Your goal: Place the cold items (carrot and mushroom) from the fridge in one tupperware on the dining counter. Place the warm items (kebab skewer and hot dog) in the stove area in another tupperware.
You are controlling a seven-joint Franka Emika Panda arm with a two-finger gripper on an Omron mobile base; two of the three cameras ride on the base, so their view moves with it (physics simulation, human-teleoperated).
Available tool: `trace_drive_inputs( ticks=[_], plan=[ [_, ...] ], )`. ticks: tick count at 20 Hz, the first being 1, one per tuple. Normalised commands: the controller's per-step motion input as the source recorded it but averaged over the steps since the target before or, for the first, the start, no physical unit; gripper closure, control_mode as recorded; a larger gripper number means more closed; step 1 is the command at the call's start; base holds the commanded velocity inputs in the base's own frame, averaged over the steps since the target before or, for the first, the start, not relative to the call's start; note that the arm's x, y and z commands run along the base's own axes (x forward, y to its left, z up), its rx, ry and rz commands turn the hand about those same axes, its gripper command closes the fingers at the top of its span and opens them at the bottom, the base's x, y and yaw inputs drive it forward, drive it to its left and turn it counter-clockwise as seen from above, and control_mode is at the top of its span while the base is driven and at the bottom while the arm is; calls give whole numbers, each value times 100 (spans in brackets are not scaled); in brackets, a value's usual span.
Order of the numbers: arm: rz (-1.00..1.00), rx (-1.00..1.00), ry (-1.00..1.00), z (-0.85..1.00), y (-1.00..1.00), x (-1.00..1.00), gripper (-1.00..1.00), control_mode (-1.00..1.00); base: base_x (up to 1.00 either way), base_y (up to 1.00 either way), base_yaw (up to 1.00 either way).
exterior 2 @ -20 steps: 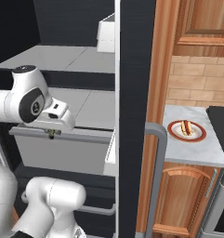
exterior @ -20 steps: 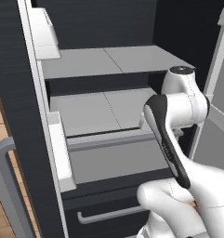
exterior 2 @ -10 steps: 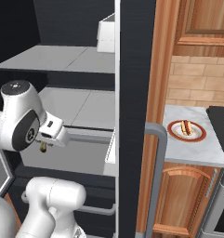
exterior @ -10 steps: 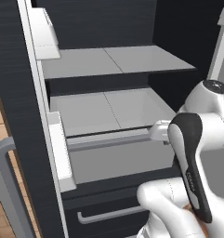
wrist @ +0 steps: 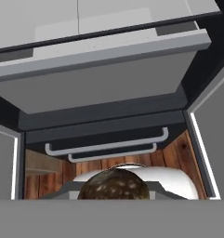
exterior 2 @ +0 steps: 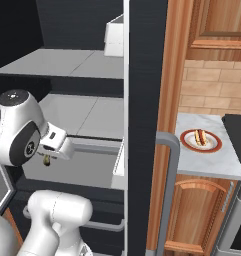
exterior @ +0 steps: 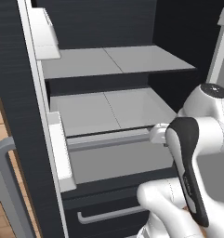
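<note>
Looking down from the base, we see the tall black-fronted fridge (exterior: 20, 93) standing open, its pale grey shelves (exterior: 113, 60) bare where they show and its white door bins (exterior: 62, 153) hanging on the inner edge of the door. Our white arm with dark joints is bent in front of the pale grey drawer (exterior: 118, 158) under the lower shelf.

From the right base camera, our two-finger gripper (exterior 2: 47, 160) points downward just in front of that drawer, and a tiny tan-brown mushroom (exterior 2: 46, 160) sits between its fingers. The hand camera agrees: the speckled brown cap of the mushroom (wrist: 114, 186) is at the bottom, at the fingertips, with the drawer front and the fridge's lower dark drawer with its grey bar handle (wrist: 104, 146) beyond it. So the jaws stand narrow, closed on the mushroom, which is clear of the shelves and out in front of the fridge.

Off to the right, past the wooden cabinet side, the small reddish hot dog in a pale bun (exterior 2: 201, 137) lies on a red-rimmed plate (exterior 2: 186, 143) on the marbled countertop (exterior 2: 212, 165) beside the stove.
</note>
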Motion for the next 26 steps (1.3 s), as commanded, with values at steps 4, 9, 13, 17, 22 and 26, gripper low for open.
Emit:
trace_drive_inputs(
  ticks=[4, 9, 13, 17, 22, 26],
  plan=[
    [0, 0, -4, 0, 0, -29, 100, 100, -8, 0, 0],
    [0, 0, 0, 0, 0, 0, 100, 100, -63, -2, 6],
    [0, 0, 0, 0, 0, 0, 100, 100, -49, -18, 30],
    [0, 0, 0, 0, 0, 0, 100, 100, -44, -10, 41],
    [0, 0, 0, 0, 0, 0, 100, 100, -52, -67, 63],
    [0, 0, 0, 0, 0, 0, 100, 100, -81, -31, 70]
  ],
)
